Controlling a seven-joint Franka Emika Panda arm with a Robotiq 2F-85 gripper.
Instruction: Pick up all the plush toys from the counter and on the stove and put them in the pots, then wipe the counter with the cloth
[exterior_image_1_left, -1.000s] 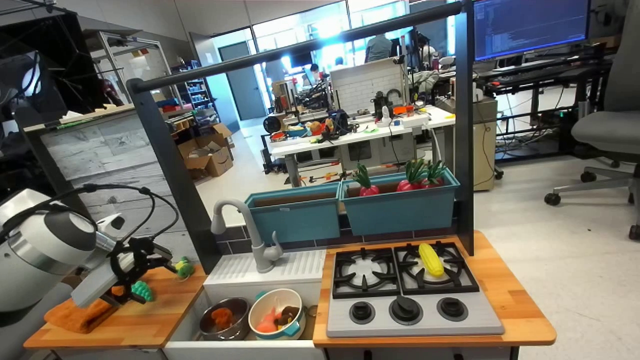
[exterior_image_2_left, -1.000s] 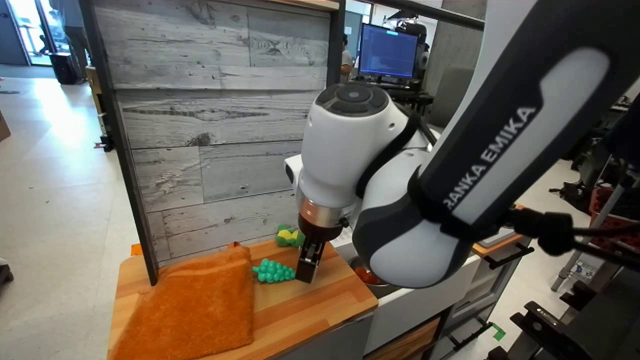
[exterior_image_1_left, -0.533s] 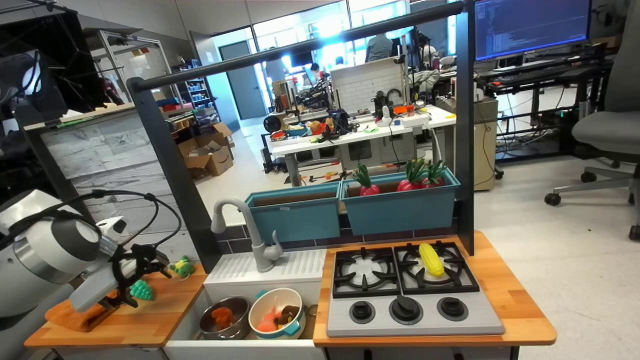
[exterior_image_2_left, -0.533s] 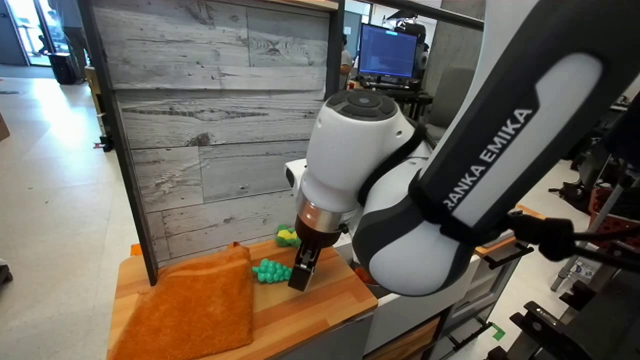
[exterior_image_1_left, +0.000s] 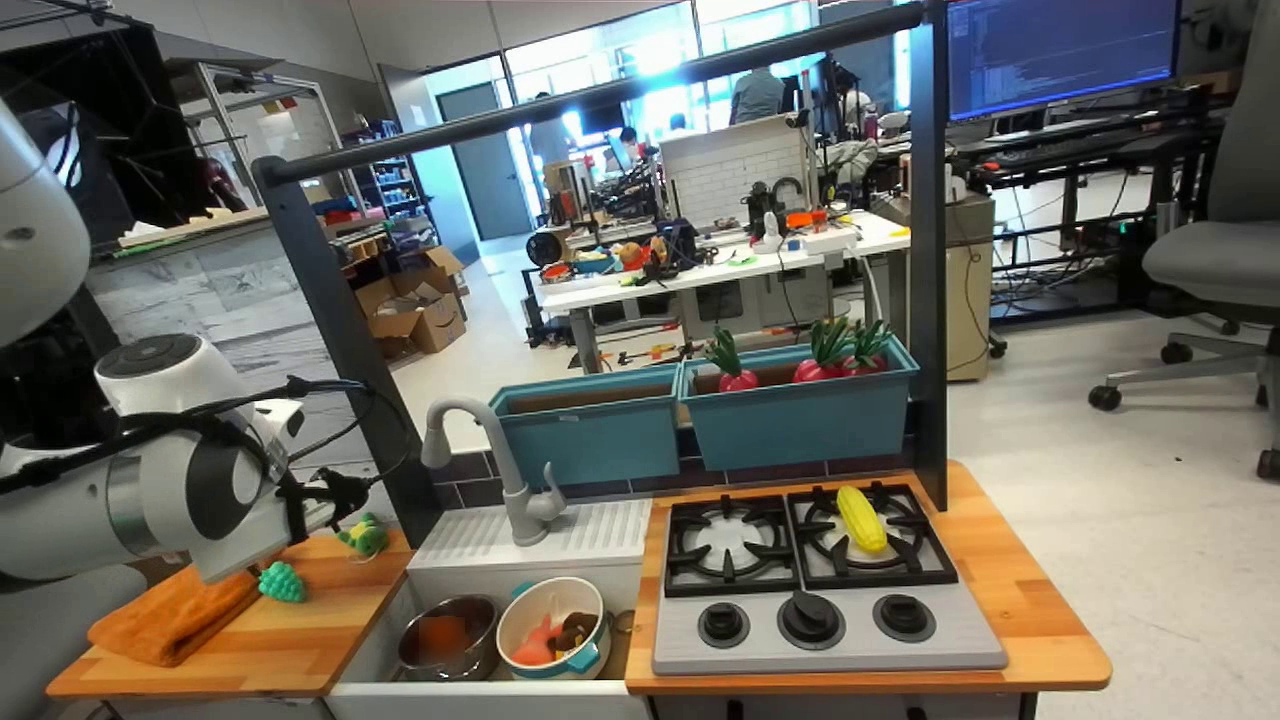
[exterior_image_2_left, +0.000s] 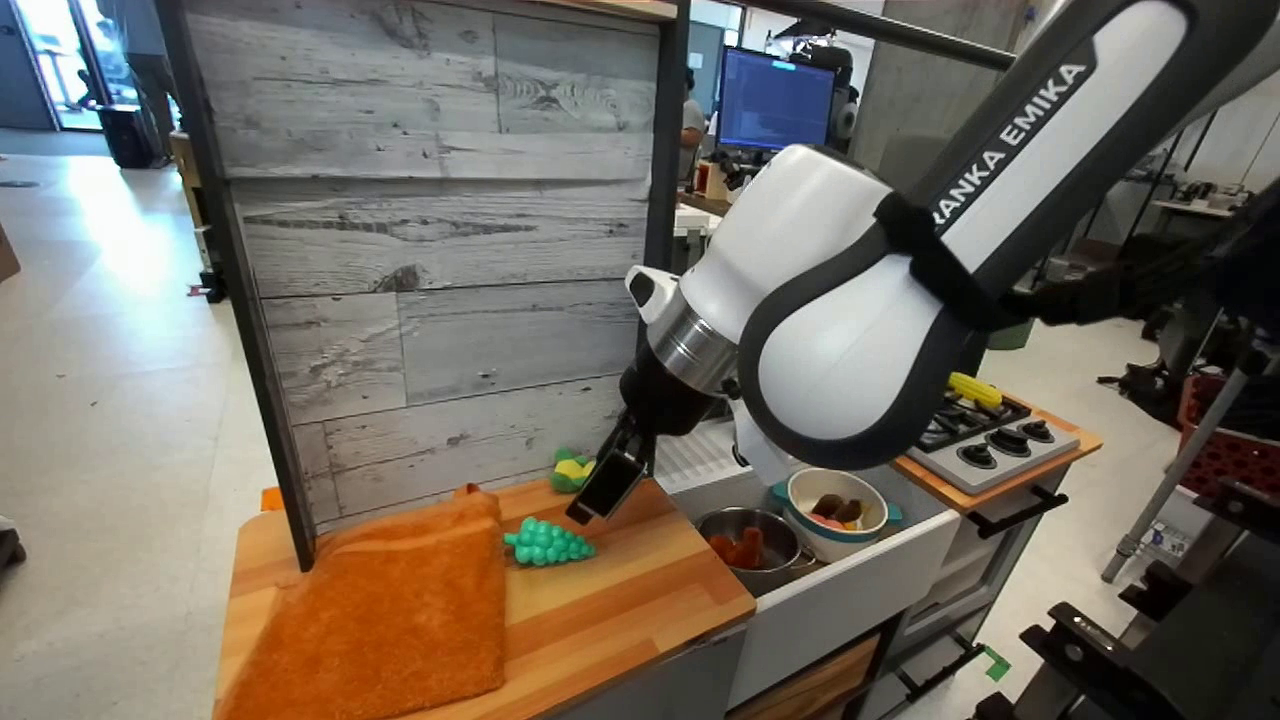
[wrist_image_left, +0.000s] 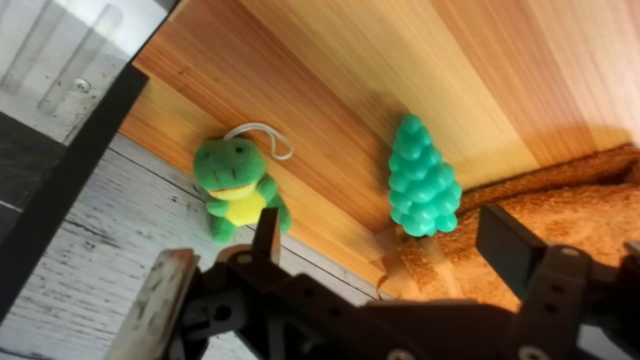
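Green-and-yellow plush frog (wrist_image_left: 237, 182) on the light orange-brown wooden worktop (exterior_image_2_left: 640, 600), near the edge that meets the grey plank panel (exterior_image_2_left: 440, 250). Just beside the orange cloth (exterior_image_2_left: 400, 620) lies a glossy, teal-green knobbly toy (wrist_image_left: 424, 185). Within the last second the white-and-black robot arm (exterior_image_2_left: 840, 330), which had pointed down beside the knobbly toy, has lifted and tilted. Its jaws stand wide apart and hold nothing. Both toys keep their places, so I judge the move a re-aim rather than a pick. The lift uncovers, in an exterior view, a cream-white, teal-handled pot (exterior_image_2_left: 840, 545) and more of a round steel pot (exterior_image_2_left: 783, 548), both holding coloured items (exterior_image_2_left: 835, 512). With a yellow ridged toy (exterior_image_1_left: 862, 520) on the black-grated stove (exterior_image_1_left: 765, 650), three pieces and the wiping appear to remain.
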